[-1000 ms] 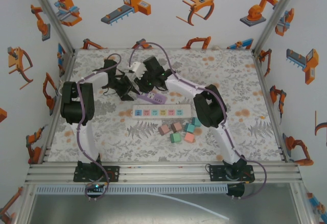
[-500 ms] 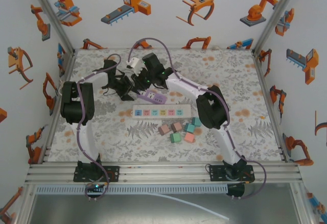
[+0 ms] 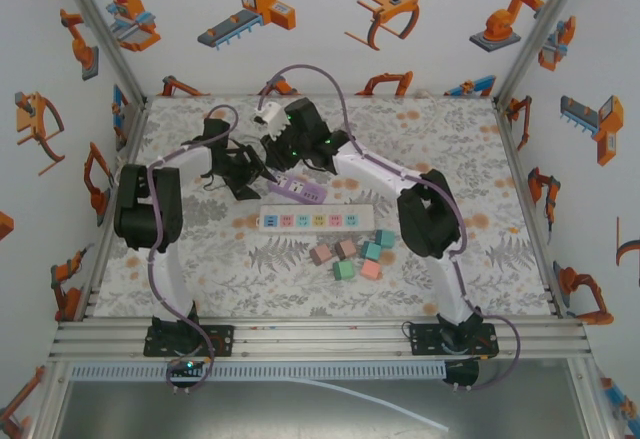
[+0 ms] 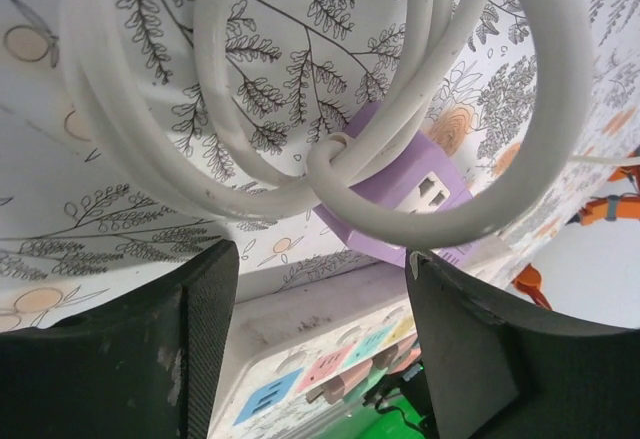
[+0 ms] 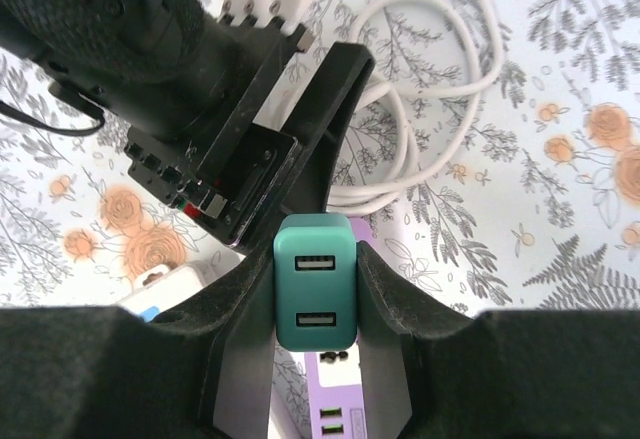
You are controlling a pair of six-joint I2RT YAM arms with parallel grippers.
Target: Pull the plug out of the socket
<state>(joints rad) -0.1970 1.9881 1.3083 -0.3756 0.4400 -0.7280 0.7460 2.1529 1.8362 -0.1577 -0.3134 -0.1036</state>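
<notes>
1. Top external view: the purple power strip lies toward the far middle of the worktop, just beyond the white power strip; the left gripper and right gripper hang close together at its left end; their jaws cannot be made out here.
2. Left wrist view: the left gripper has its jaws apart with nothing between them; a coiled white cable runs into the purple power strip.
3. Right wrist view: the right gripper is clamped on the teal plug, directly over the purple power strip; whether its prongs are free cannot be told.
</notes>
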